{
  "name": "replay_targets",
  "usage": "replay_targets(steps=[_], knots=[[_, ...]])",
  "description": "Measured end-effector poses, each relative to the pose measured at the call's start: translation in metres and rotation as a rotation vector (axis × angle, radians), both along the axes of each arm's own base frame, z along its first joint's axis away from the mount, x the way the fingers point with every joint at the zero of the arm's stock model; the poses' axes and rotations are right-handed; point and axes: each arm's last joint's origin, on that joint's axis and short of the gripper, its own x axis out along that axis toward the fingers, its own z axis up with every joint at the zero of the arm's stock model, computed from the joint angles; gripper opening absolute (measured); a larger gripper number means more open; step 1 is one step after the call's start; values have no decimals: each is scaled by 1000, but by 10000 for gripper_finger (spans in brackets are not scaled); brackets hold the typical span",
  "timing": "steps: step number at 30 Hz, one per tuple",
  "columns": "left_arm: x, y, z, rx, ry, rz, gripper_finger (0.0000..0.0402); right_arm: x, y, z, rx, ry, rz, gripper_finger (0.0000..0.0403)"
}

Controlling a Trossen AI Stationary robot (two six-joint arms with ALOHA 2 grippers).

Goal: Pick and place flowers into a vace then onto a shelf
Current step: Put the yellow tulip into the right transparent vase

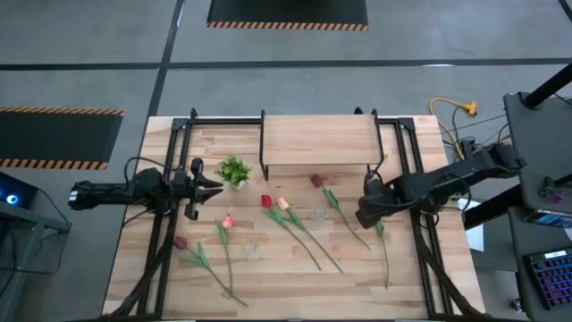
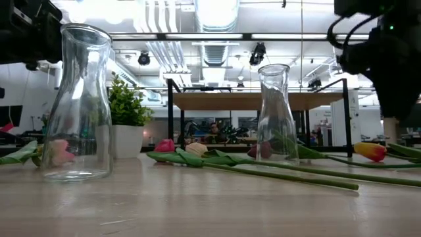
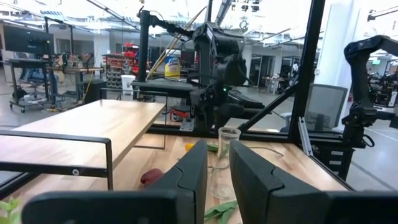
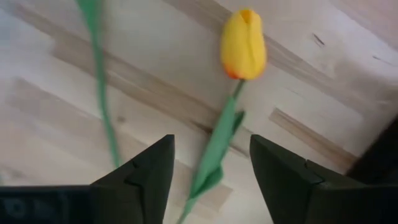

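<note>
Yellow tulip [image 4: 244, 43] lies flat on the table [image 1: 411, 268], its stem between my right gripper [image 4: 211, 168]'s spread, empty fingers. I judge pickup under way: descend, clamp the stem. Left gripper [image 3: 217, 180] waits nearly clenched, empty, beside the plant [image 1: 234, 170].

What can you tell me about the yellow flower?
The yellow flower is a fake-looking tulip with a closed yellow head, a little orange at its base, on a thin green stem with a long green leaf. It lies flat on the wooden table, on the right side. The right gripper hangs just above it, fingers open on either side of the stem, not touching it. Another green stem lies close beside it.
</note>
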Motion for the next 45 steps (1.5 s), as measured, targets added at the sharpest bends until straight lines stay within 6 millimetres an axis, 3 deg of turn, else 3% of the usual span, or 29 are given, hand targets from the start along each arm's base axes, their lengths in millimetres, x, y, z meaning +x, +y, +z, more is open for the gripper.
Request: replay_targets(steps=[11, 28, 35, 45], knots=[[0, 0, 0, 0, 3, 0, 51, 4, 1, -29, -43, 164, -1, 226], [0, 0, -1, 0, 4, 0, 51, -7, -2, -65, -33, 134, -27, 213], [0, 0, -1, 0, 5, 0, 51, -8, -2, -67, -29, 121, -29, 173], [0, 0, -1, 0, 5, 0, 51, -5, -1, -68, -22, 98, -20, 80]])
